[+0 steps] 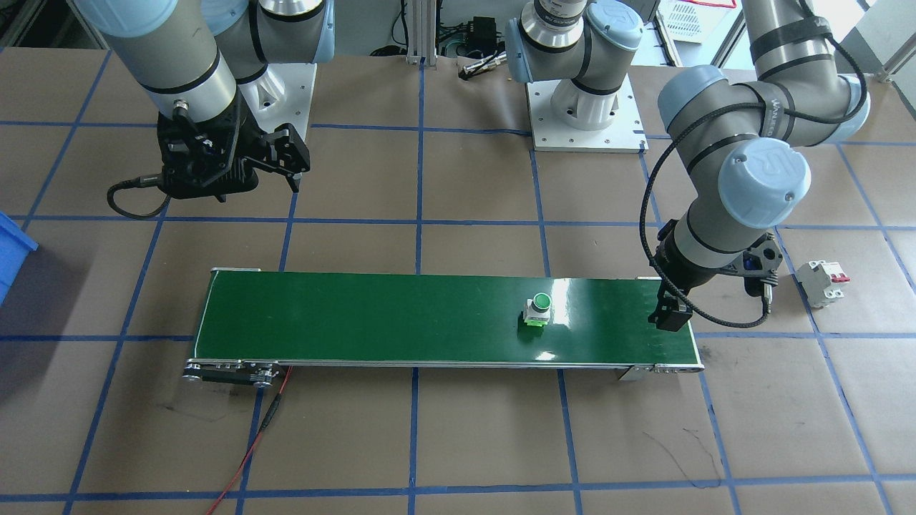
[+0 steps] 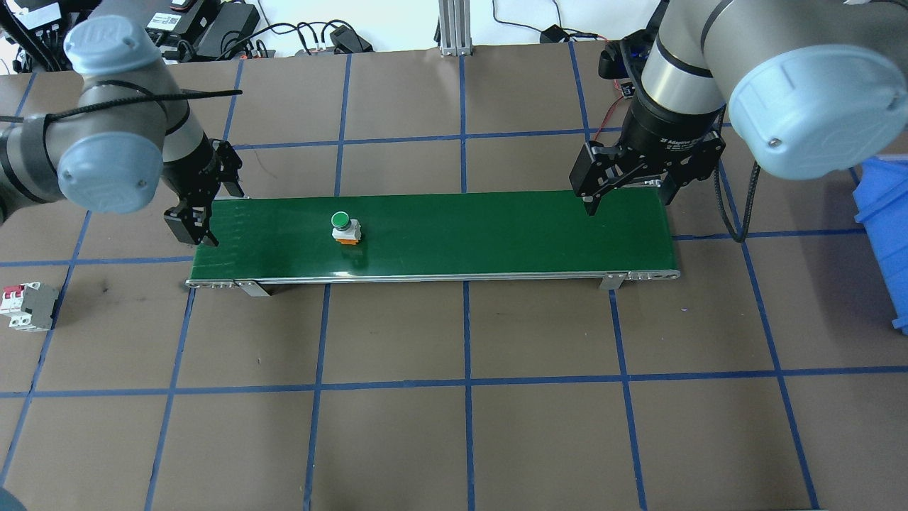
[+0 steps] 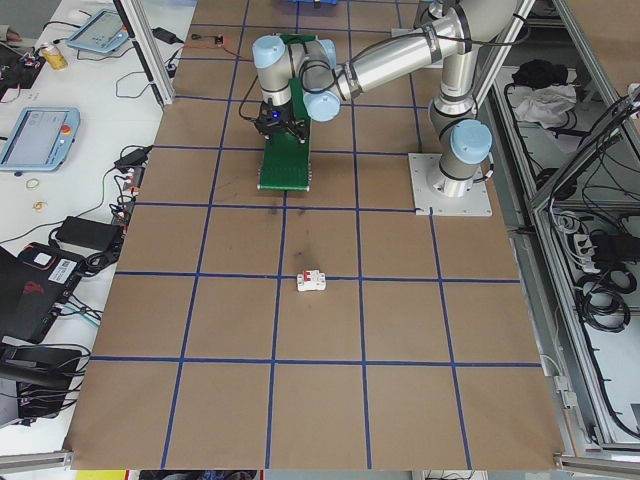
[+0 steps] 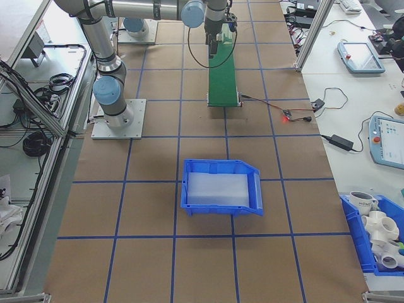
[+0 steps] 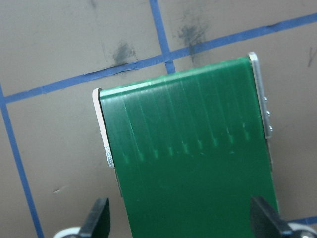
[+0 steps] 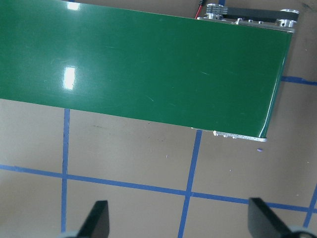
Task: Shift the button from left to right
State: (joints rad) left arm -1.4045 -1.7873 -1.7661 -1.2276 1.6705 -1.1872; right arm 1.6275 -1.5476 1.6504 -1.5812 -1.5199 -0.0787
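Brown paper ruled into squares by blue tape covers the table [image 2: 454, 426], and a narrow green conveyor belt [image 2: 496, 234] lies across its middle between the two arms. On the belt, toward the robot's left end, stands the button [image 2: 345, 228], upright, its round green cap on top of a white collar (the base reads orange from overhead and light green from the front-facing camera). Nothing touches it. The left gripper [image 2: 202, 216] hangs over the belt's left end, near the button but apart from it; its wrist camera shows both fingertips [image 5: 99, 218] spread wide with the belt end between them, so its jaws stand apart and hold nothing. The right gripper [image 2: 628, 191] hovers at the far edge of the belt near its right end, well apart from the button, and its fingertips [image 6: 96, 218] are likewise spread wide over belt edge and paper, empty. A white circuit breaker with red levers [image 2: 27, 306] lies on the paper beyond the belt's left end. A blue bin [image 4: 221, 187] sits on the table at the robot's right, its white liner showing.
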